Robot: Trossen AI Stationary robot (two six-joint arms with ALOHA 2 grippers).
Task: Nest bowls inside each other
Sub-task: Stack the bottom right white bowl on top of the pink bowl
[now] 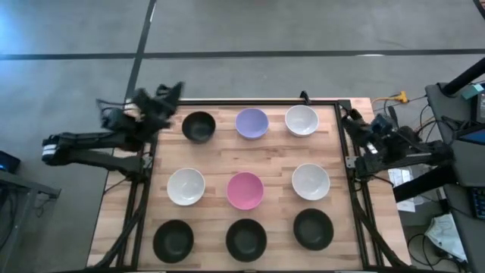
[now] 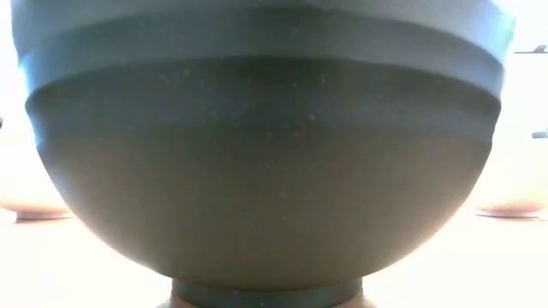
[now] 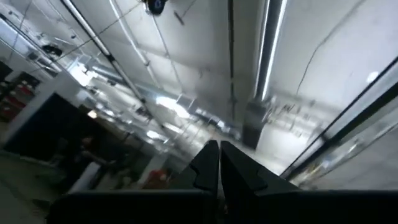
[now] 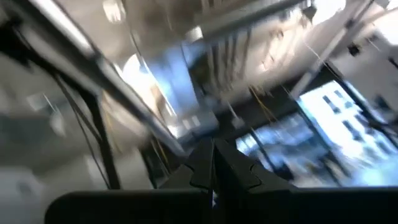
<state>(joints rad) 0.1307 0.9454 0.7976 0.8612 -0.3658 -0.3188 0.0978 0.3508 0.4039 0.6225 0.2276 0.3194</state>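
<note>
Nine small bowls stand upright on the wooden table in three rows of three. In the far row are a black bowl (image 1: 198,126), a lavender bowl (image 1: 251,123) and a white bowl (image 1: 301,120). The middle row holds a white bowl (image 1: 186,186), a pink bowl (image 1: 245,190) and a white bowl (image 1: 311,181). The near row is three black bowls (image 1: 246,240). One black bowl (image 2: 265,171) fills the low view, standing on its foot ring (image 2: 265,295). My left gripper (image 3: 219,163) is shut beside the far-left corner, off the table. My right gripper (image 4: 212,163) is shut at the right edge.
The table (image 1: 220,155) has a black frame along its edges. Both wrist views look up at the ceiling. Cables and equipment (image 1: 447,152) crowd the floor to the table's right. Strips of bare wood run between the rows of bowls.
</note>
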